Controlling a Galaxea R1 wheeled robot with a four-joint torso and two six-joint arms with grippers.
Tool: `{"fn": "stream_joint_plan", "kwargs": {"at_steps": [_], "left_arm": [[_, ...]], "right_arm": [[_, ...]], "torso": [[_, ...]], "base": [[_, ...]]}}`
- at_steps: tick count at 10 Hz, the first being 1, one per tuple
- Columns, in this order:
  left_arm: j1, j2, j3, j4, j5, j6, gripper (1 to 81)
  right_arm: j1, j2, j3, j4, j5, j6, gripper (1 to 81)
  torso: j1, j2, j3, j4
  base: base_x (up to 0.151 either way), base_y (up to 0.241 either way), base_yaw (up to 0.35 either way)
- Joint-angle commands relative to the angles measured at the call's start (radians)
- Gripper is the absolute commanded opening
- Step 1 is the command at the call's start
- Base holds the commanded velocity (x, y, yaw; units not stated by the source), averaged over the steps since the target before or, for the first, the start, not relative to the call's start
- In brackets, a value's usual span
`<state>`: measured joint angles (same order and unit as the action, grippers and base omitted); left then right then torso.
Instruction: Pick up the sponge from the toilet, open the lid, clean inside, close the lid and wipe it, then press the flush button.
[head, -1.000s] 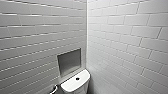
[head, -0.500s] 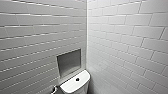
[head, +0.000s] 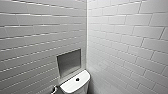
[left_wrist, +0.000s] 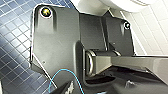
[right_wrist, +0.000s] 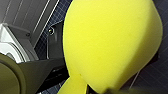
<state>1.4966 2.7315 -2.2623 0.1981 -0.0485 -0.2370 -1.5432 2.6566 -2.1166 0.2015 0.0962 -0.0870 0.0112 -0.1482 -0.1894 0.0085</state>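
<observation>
The bright yellow sponge (right_wrist: 110, 42) looms large in the right wrist view, pinched at its lower end where my right gripper (right_wrist: 86, 86) is shut on it. In the head view the toilet's white tank (head: 75, 86) sits low in the corner of the tiled walls. The small dark flush button (head: 77, 79) is set in the tank's top. White ceramic of the toilet (left_wrist: 120, 5) also borders the left wrist view. My left gripper (left_wrist: 150, 71) is open and holds nothing, low over the floor beside it.
Grey-white brick tiles cover both walls, which meet in a corner just behind the tank. A recessed niche (head: 68, 62) is set in the left wall above the tank. A small metal fitting (head: 53, 88) sits left of the tank. The floor (left_wrist: 12, 37) is dark blue tile.
</observation>
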Motion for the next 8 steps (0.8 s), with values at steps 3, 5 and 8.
{"fn": "stream_joint_plan", "kwargs": {"at_steps": [3, 5, 8], "left_arm": [[-0.132, -0.194, 0.279, -0.006, 0.055, 0.001, 81.1], [-0.176, -0.260, 0.379, -0.009, 0.061, -0.001, 81.1], [-0.287, -0.367, 0.553, -0.023, 0.103, -0.004, 81.1]], "right_arm": [[0.073, -0.156, 0.205, 0.041, -0.059, 0.004, 1.0], [0.080, -0.183, 0.238, 0.079, -0.058, 0.004, 1.0], [0.083, -0.228, 0.290, 0.098, -0.030, 0.004, 1.0]], "torso": [[0.000, 0.000, 0.000, 0.000], [0.000, 0.000, 0.000, 0.000], [0.000, 0.000, 0.000, 0.000]], "base": [[0.000, 0.000, 0.000], [0.000, 0.000, 0.000], [0.000, 0.000, 0.000]]}}
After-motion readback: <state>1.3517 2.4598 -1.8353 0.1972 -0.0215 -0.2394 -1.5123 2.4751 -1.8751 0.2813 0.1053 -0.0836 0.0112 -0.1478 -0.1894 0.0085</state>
